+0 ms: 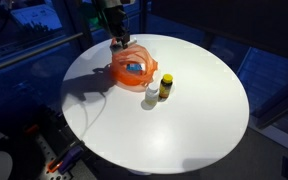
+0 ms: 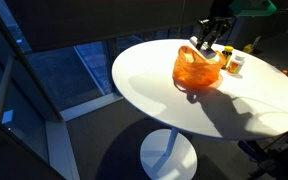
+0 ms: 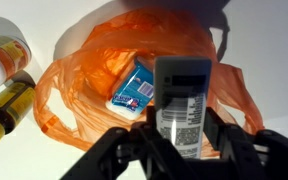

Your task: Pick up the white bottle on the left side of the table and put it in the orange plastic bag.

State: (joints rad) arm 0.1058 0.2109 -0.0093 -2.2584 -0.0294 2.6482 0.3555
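My gripper (image 3: 181,128) is shut on the white bottle (image 3: 181,100), which has a greyish cap and a barcode label. It holds the bottle over the edge of the open orange plastic bag (image 3: 94,70). A blue-and-white packet (image 3: 136,88) lies inside the bag. In both exterior views the gripper (image 1: 117,42) (image 2: 212,45) hangs just above the bag (image 1: 132,68) (image 2: 197,68) on the round white table (image 1: 184,120). The held bottle is hard to make out in the exterior views.
A white jar with an orange band (image 3: 4,58) (image 1: 151,96) (image 2: 234,62) and a dark bottle with a yellow cap (image 3: 6,108) (image 1: 165,87) stand beside the bag. In an exterior view they are behind the bag. The table edge drops to a dark floor.
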